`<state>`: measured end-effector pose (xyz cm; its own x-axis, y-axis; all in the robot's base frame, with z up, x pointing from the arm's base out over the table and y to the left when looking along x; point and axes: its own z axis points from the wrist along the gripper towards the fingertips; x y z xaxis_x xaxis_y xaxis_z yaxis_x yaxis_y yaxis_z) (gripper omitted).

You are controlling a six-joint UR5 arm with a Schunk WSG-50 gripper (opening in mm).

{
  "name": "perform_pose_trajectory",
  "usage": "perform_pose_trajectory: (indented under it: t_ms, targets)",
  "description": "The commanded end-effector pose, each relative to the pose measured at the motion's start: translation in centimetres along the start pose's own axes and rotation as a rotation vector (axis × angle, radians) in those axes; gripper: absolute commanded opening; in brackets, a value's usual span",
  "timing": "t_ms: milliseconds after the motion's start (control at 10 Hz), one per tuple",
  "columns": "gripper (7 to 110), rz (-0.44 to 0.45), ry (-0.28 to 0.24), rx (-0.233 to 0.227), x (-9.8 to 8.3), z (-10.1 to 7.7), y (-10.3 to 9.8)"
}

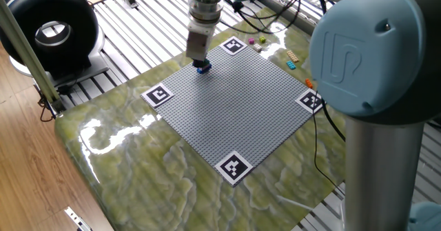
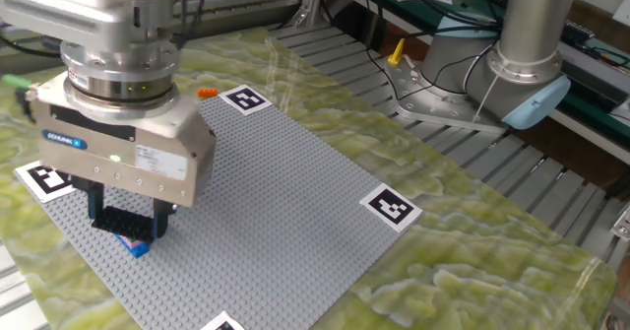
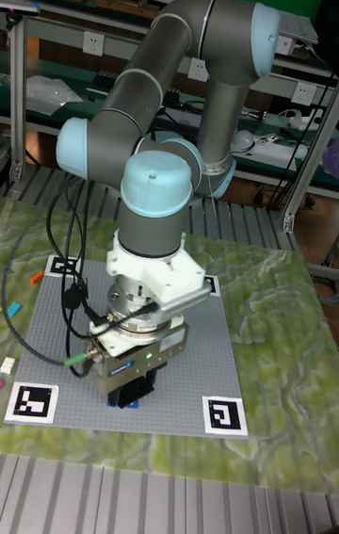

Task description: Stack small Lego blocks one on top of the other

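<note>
1. Green-yellow marbled tabletop, carrying a large grey studded baseplate with black-and-white marker tags at its corners; metal slatted framing around it and shelving behind in the tall fixed view.
2. UR5 arm folded over from a base at the far side, elbow high, wrist pointing straight down over the baseplate's edge region between two tags.
3. Gripper vertical, its silver body turned so that the broad face shows in the other fixed view and the narrow side in one fixed view.
4. Black fingers reaching down to just above the baseplate, set close on either side of a small stack.
5. Small Lego blocks under the gripper: a blue brick at the bottom on the baseplate studs, a hint of pink above it, the rest hidden by the fingers.
6. Cannot tell whether the fingers press on the blocks or stand slightly off them; gap between them narrow.
7. Loose bricks well apart from the stack on the tabletop: an orange brick beside a far marker tag, a cyan brick and a pink brick off the baseplate's far edge.
8. Black cables trailing from the wrist down over the baseplate.
</note>
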<state>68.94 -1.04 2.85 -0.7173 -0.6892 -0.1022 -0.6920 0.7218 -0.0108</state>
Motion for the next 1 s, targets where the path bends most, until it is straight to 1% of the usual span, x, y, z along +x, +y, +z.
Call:
perform_pose_trajectory:
  t_ms: [0,200,300,400,500,600,700,800,900]
  targets:
    - [7,-0.442,0.018,0.011,0.0,0.4,0.1]
    - [7,-0.638,0.050,-0.047,1.0,0.8,1.7]
    - [7,-0.722,0.062,-0.062,1.4,0.8,2.1]
    - [7,-0.777,0.054,-0.067,1.3,0.7,2.2]
    - [7,-0.809,0.046,-0.067,1.3,0.6,2.1]
    - [7,-0.835,0.041,-0.056,1.1,0.4,1.6]
    - [7,-0.866,0.032,-0.035,0.8,0.0,0.6]
    - [7,-0.900,0.024,-0.028,0.4,-0.3,-0.2]
    - [7,-0.912,0.018,-0.026,0.2,-0.1,-0.4]
